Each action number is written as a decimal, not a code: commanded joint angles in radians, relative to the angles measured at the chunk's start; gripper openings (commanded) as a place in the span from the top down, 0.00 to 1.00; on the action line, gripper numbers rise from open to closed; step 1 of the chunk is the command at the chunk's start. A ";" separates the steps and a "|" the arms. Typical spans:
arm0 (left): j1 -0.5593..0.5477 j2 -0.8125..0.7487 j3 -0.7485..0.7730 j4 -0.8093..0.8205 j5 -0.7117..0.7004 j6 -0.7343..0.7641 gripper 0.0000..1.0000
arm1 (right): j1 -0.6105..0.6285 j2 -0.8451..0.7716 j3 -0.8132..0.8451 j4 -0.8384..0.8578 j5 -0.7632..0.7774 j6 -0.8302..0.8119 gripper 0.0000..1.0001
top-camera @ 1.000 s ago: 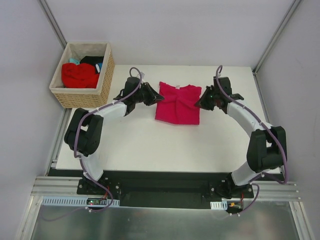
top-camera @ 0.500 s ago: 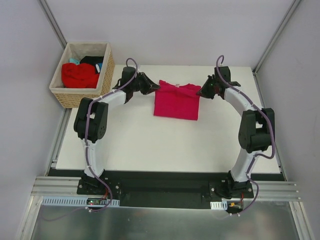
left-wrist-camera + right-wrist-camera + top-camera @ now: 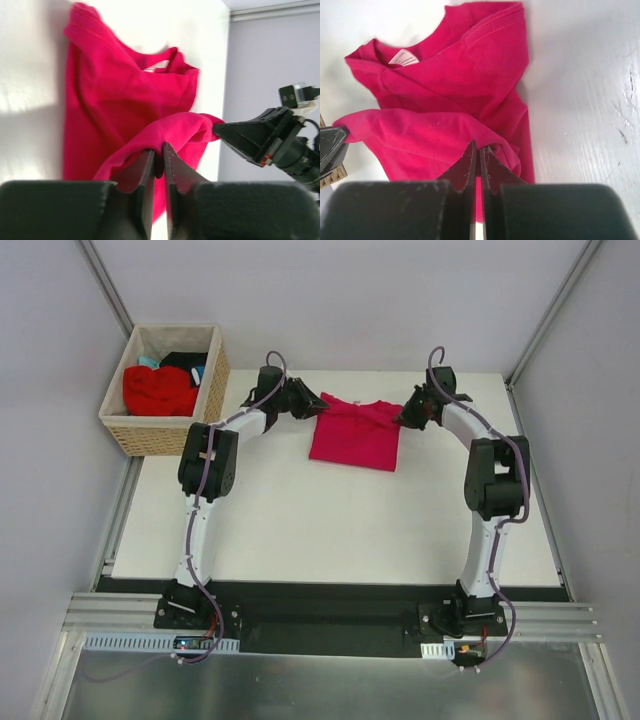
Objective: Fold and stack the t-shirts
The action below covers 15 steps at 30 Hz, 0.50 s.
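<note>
both the left gripper (image 3: 159, 151) and right gripper (image 3: 478, 148), fingers narrow and pinching cloth, have carried the crimson-pink t-shirt (image 3: 355, 437) hem farther up toward its collar at the table (image 3: 300, 525) far edge, so this fold looks nearly ready to release.

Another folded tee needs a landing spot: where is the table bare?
Bare: the broad stretch of white table between the crimson-pink cloth t-shirt and its near edge. Crowded: the far edge, where the left claw and right claw pinch that shirt.
</note>
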State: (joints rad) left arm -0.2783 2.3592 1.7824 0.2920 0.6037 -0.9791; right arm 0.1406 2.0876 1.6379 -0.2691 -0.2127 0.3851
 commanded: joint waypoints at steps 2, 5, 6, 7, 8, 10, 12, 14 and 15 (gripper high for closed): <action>0.021 0.074 0.074 0.007 0.027 0.016 0.55 | -0.009 0.041 0.068 0.036 0.056 -0.028 0.88; 0.034 0.078 0.080 0.026 0.013 0.034 0.08 | -0.010 0.026 0.054 0.094 0.105 -0.081 0.58; 0.048 0.075 0.086 0.032 0.013 0.037 0.01 | -0.010 0.009 0.053 0.102 0.113 -0.095 0.46; 0.056 0.057 0.087 0.042 0.018 0.036 0.01 | -0.012 -0.004 0.053 0.108 0.122 -0.109 0.40; 0.062 0.043 0.087 0.047 0.019 0.045 0.01 | -0.012 -0.020 0.048 0.122 0.139 -0.133 0.36; 0.073 -0.013 0.087 0.042 0.019 0.063 0.01 | -0.010 -0.082 0.037 0.139 0.148 -0.153 0.24; 0.073 -0.060 0.083 0.029 0.031 0.083 0.01 | -0.007 -0.132 0.020 0.148 0.141 -0.166 0.15; 0.067 -0.133 0.046 0.016 0.057 0.063 0.01 | 0.014 -0.191 0.008 0.136 0.125 -0.167 0.12; 0.054 -0.190 0.025 0.019 0.062 0.060 0.01 | 0.023 -0.230 0.002 0.130 0.127 -0.167 0.12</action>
State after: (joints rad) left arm -0.2066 2.4023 1.8248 0.2863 0.6197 -0.9405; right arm 0.1368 2.0583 1.6409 -0.1898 -0.0971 0.2592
